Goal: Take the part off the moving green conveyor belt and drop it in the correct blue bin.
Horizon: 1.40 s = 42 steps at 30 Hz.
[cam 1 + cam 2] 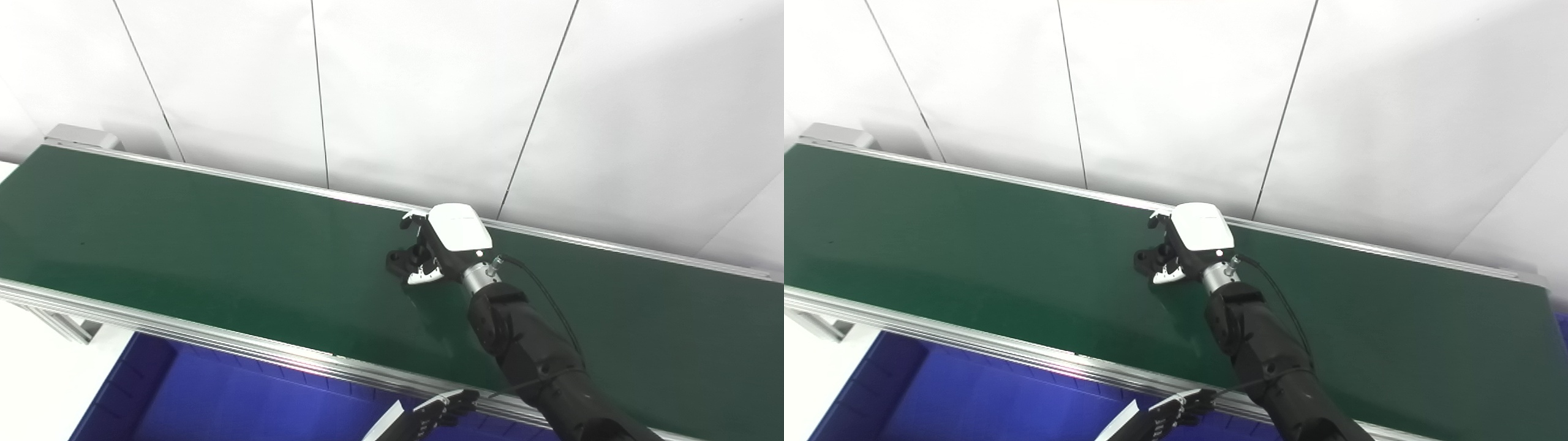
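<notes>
Fingers (409,219) of the right robot hand (438,245) curled down over a small dark part (398,262) lying on the green conveyor belt (184,245), near its far rail. The hand's white back faced up and the arm reached across the belt from the near right, likely so the fingers could close from above on a thing that was moving. Whether the hand was already clamped on the part or only cupped around it could not be told; the part seemed to rest on the belt.

The left robot hand (444,409) waited low at the near rail, fingers loosely apart and holding nothing, above the blue bin (122,392) that sat below the belt's near edge, probably to stay clear.
</notes>
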Each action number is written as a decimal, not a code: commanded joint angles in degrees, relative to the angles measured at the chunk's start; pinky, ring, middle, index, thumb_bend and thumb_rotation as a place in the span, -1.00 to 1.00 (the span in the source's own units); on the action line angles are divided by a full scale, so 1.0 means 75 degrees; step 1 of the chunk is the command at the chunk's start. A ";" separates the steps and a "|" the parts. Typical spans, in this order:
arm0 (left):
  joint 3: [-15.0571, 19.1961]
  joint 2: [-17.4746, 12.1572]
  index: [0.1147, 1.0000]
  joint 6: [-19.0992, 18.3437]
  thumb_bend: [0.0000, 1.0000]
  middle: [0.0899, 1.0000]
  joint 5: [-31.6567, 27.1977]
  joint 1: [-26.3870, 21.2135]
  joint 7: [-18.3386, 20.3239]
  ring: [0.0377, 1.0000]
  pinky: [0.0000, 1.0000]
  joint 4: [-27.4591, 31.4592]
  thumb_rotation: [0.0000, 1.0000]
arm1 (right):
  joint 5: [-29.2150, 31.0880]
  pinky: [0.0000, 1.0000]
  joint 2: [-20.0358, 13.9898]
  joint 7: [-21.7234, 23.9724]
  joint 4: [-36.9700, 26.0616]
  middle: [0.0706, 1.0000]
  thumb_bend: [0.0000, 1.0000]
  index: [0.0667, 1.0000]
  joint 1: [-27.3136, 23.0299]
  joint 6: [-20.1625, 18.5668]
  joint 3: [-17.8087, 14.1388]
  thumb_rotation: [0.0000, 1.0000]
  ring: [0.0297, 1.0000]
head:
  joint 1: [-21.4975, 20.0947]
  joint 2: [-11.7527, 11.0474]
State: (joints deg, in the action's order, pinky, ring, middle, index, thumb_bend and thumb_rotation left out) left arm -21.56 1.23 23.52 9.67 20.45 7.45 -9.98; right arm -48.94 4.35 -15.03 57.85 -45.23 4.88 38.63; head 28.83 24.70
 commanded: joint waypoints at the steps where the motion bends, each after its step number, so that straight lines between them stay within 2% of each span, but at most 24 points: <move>1: -0.0336 0.0440 0.73 0.0029 0.88 0.81 -0.0023 0.0113 0.0001 0.83 0.75 0.0299 0.76 | -0.0017 -0.56 -0.0083 0.0383 0.0042 -0.14 0.12 0.37 -0.0041 -0.0446 0.0018 -1.00 -0.47 | -0.0020 0.0013; 6: -0.0341 0.0428 0.73 -0.0005 0.85 0.81 -0.0093 0.0144 0.0039 0.83 0.76 0.0363 0.75 | 0.0094 -0.55 -0.0140 0.0568 -0.0089 -0.14 0.12 0.40 -0.0026 -0.0558 -0.0024 -1.00 -0.47 | -0.0058 0.0024; 10: -0.0340 0.0432 0.73 -0.0037 0.85 0.80 -0.0087 0.0165 0.0031 0.82 0.75 0.0399 0.74 | 0.0192 -0.55 -0.0293 0.0894 -0.0644 -0.14 0.12 0.43 0.0077 -0.0651 -0.0086 -1.00 -0.47 | -0.0088 0.0035; 13: -0.0338 0.0426 0.73 -0.0032 0.84 0.80 -0.0076 0.0162 0.0029 0.82 0.75 0.0392 0.74 | 0.0276 -0.59 -0.0464 0.1288 -0.1408 -0.14 0.12 0.41 0.0229 -0.0778 -0.0174 -1.00 -0.50 | -0.0088 0.0035; 14: -0.0334 0.0425 0.73 -0.0061 0.84 0.80 -0.0087 0.0169 0.0034 0.82 0.75 0.0407 0.74 | 0.0316 -0.60 -0.0532 0.1422 -0.1696 -0.14 0.12 0.34 0.0291 -0.0801 -0.0211 -1.00 -0.51 | -0.0138 0.0082; 15: -0.0331 0.0424 0.73 -0.0066 0.85 0.80 -0.0091 0.0174 0.0033 0.82 0.75 0.0412 0.74 | 0.0364 -0.61 -0.0601 0.1567 -0.1989 -0.17 0.08 0.09 0.0355 -0.0833 -0.0251 -1.00 -0.52 | -0.0138 0.0082; 18: -0.0320 0.0399 0.73 -0.0065 0.85 0.80 -0.0034 0.0179 0.0011 0.81 0.74 0.0432 0.75 | 0.0511 -0.63 -0.0809 0.1968 -0.2982 -0.27 0.05 -0.03 0.0597 -0.0905 -0.0430 -1.00 -0.53 | -0.0215 0.0109; 20: -0.0313 0.0379 0.73 -0.0067 0.85 0.80 -0.0025 0.0179 0.0013 0.80 0.74 0.0455 0.75 | 0.0578 -0.63 -0.0931 0.2217 -0.3631 -0.17 0.06 -0.08 0.0760 -0.0955 -0.0545 -1.00 -0.53 | -0.0245 0.0113; 23: -0.0297 0.0358 0.73 -0.0039 0.86 0.79 -0.0024 0.0171 0.0009 0.79 0.73 0.0449 0.75 | 0.0637 -0.62 -0.1100 0.2656 -0.4648 -0.14 0.06 -0.09 0.0997 -0.1079 -0.0717 -1.00 -0.54 | -0.0278 0.0118; 27: -0.0279 0.0314 0.73 0.0020 0.84 0.79 -0.0035 0.0169 0.0013 0.78 0.72 0.0444 0.75 | 0.0711 -0.53 -0.1255 0.3134 -0.5770 -0.13 0.06 -0.10 0.1238 -0.1204 -0.0907 -1.00 -0.44 | -0.0366 0.0152; 28: -0.0279 0.0303 0.73 0.0003 0.85 0.79 -0.0027 0.0174 0.0018 0.78 0.73 0.0460 0.76 | 0.0710 -0.50 -0.1266 0.3225 -0.5913 -0.21 0.05 -0.05 0.1267 -0.1241 -0.0937 -1.00 -0.40 | -0.0366 0.0152; 31: -0.0279 0.0280 0.74 -0.0016 0.86 0.80 -0.0050 0.0197 0.0035 0.78 0.73 0.0496 0.75 | 0.0752 -0.47 -0.1338 0.3632 -0.6619 -0.27 0.04 -0.03 0.1402 -0.1429 -0.1073 -1.00 -0.37 | -0.0433 0.0183; 36: -0.0273 0.0234 0.75 -0.0047 0.87 0.80 -0.0075 0.0252 0.0061 0.78 0.73 0.0575 0.75 | 0.0778 -0.51 -0.1392 0.3936 -0.7338 -0.28 0.04 -0.04 0.1626 -0.1450 -0.1285 -1.00 -0.40 | -0.0553 0.0227; 42: -0.0249 0.0140 0.75 -0.0047 0.85 0.80 -0.0087 0.0305 0.0093 0.77 0.72 0.0695 0.75 | 0.1202 -0.58 -0.1445 0.4321 -0.8149 -0.31 0.04 -0.05 0.1938 -0.1538 -0.1664 -1.00 -0.50 | -0.0837 0.0281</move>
State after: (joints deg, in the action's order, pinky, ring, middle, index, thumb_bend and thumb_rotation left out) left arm -21.74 0.90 22.23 9.49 21.95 7.82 -6.92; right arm -40.93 -6.89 17.43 -1.18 -29.41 -6.05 27.04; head 22.59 26.72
